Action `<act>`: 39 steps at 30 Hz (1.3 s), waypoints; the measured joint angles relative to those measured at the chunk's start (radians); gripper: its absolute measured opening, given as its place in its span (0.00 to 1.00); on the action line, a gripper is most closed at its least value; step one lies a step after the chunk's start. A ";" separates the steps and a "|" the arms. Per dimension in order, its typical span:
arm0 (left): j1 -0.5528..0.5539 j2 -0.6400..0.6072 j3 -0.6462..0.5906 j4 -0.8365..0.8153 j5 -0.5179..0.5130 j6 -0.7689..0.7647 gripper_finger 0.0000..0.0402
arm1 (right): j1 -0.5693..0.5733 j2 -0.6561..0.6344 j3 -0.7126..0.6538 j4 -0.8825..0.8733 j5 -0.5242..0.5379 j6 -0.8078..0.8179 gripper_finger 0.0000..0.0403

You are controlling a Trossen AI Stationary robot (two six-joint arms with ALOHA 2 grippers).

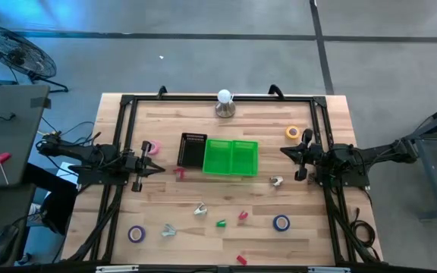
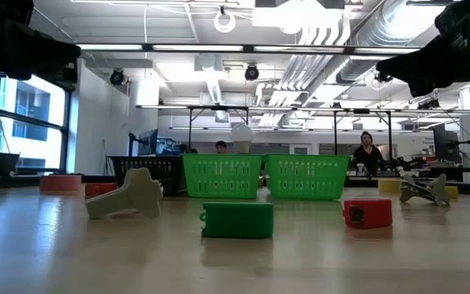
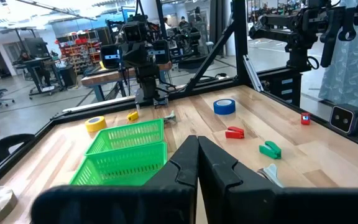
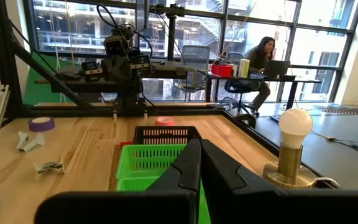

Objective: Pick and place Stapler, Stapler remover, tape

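Observation:
My left gripper (image 1: pixel 159 168) hovers shut at the table's left side, and my right gripper (image 1: pixel 285 150) hovers shut at its right side; neither holds anything. Tape rolls lie flat on the table: pink (image 1: pixel 152 147), yellow (image 1: pixel 292 133), purple (image 1: pixel 136 233) and blue (image 1: pixel 281 223). A red stapler (image 1: pixel 243 216) and a green stapler (image 1: pixel 221 223) lie near the front, with another red one (image 1: pixel 241 259) at the front edge. Metal staple removers (image 1: pixel 200 210) (image 1: pixel 168 230) (image 1: pixel 277 180) lie scattered. In the left wrist view the shut fingers (image 3: pixel 197 158) point past the green baskets (image 3: pixel 129 149).
Two green baskets (image 1: pixel 230 158) and a black basket (image 1: pixel 193 149) stand side by side at the table's middle. A lamp with a white bulb (image 1: pixel 224 102) stands at the far edge. A black frame (image 1: pixel 127 102) runs round the table. People sit at desks beyond the table.

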 joint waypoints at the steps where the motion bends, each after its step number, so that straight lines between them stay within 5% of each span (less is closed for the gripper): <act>1: 0.000 0.000 0.000 0.000 0.000 0.000 0.00 | 0.000 0.000 0.000 0.000 0.000 0.000 0.01; 39: 0.000 0.000 0.000 0.004 -0.005 -0.010 0.00 | 0.000 0.000 0.000 0.000 -0.005 0.000 0.01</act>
